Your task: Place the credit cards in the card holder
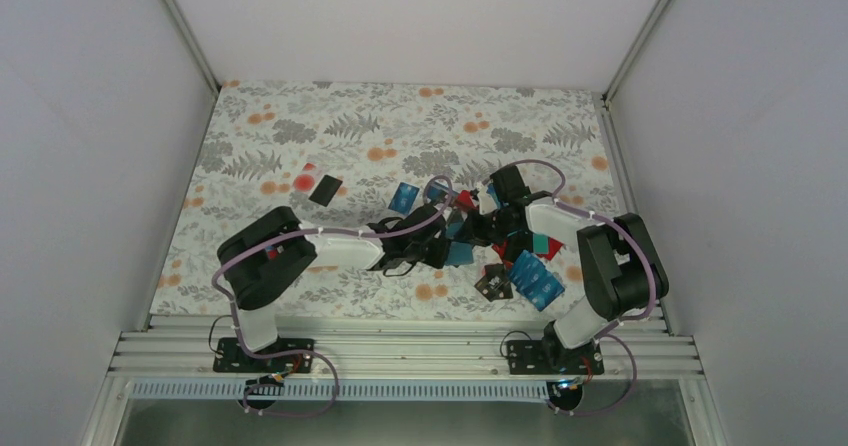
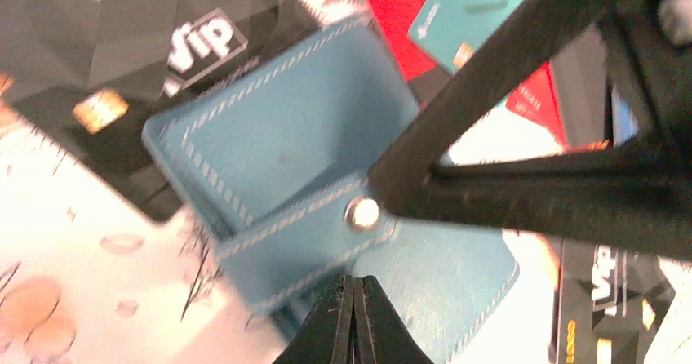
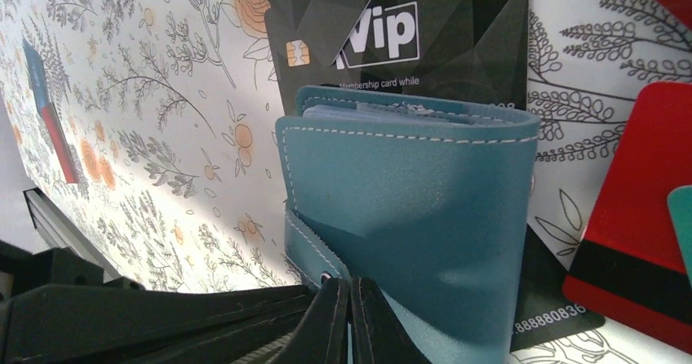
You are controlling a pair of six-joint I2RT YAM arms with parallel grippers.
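The teal-blue card holder point(image 3: 408, 209) stands half open on the table, with cards in its top pocket. It also shows in the left wrist view point(image 2: 286, 152) and the top view point(image 1: 461, 254). My right gripper point(image 3: 349, 286) is shut on its lower flap beside the snap strap point(image 2: 363, 214). My left gripper point(image 2: 353, 286) is shut on the opposite cover edge. In the top view the left gripper point(image 1: 437, 253) and the right gripper point(image 1: 470, 230) meet at the holder. A black Vip card point(image 3: 408, 29) lies under it, and a red card point(image 3: 645, 241) lies beside it.
Loose cards lie around: a black card point(image 1: 325, 189) and a red one point(image 1: 306, 179) at the far left, a blue card point(image 1: 404, 198), blue cards point(image 1: 536, 279) and a black card point(image 1: 492, 282) at the near right. White walls enclose the floral mat point(image 1: 300, 126).
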